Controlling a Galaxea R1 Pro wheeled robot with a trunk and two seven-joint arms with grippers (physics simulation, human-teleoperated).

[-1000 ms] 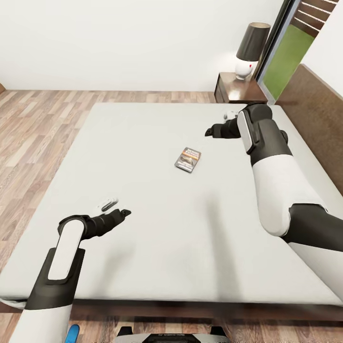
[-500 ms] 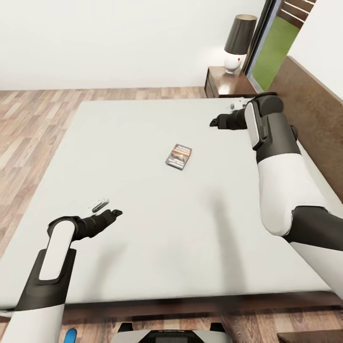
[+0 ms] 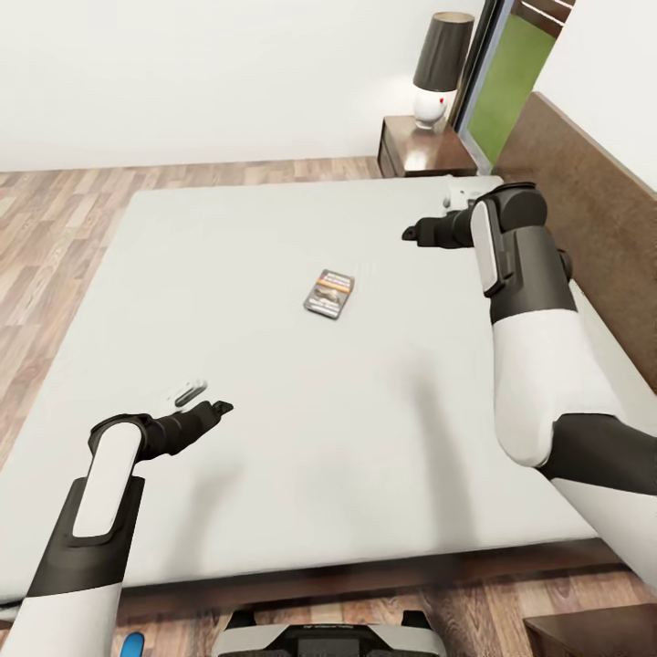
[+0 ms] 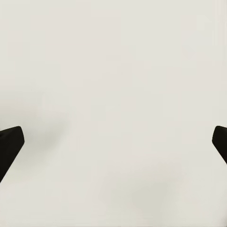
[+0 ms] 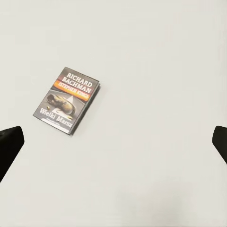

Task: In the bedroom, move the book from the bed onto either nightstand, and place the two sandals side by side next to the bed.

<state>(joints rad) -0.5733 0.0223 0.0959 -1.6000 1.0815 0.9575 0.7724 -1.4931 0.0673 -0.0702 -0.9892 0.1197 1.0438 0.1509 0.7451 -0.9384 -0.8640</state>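
The book (image 3: 329, 293) lies flat near the middle of the bed (image 3: 274, 392), dark cover up with an orange band and white lettering. My right gripper (image 3: 408, 234) hovers open over the mattress, to the right of the book and nearer the headboard (image 3: 584, 192). In the right wrist view the book (image 5: 67, 100) lies below and off to one side of the open gripper (image 5: 113, 142). My left gripper (image 3: 222, 407) is open above bare mattress nearer the bed's front edge, with nothing between its fingertips (image 4: 10, 144). A nightstand (image 3: 422, 157) stands beyond the bed's far corner. One blue sandal (image 3: 132, 646) peeks in on the floor.
A lamp (image 3: 440, 68) with a dark shade and white base sits on the far nightstand. Wooden floor runs along the bed's left and far sides. A dark-brown furniture corner (image 3: 593, 631) shows by the bed's near right corner. A window with green outside is behind the lamp.
The whole head view has shifted, so the camera has moved: the book and nightstand now sit further left and a dark-brown corner has come in. Both grippers stay open.
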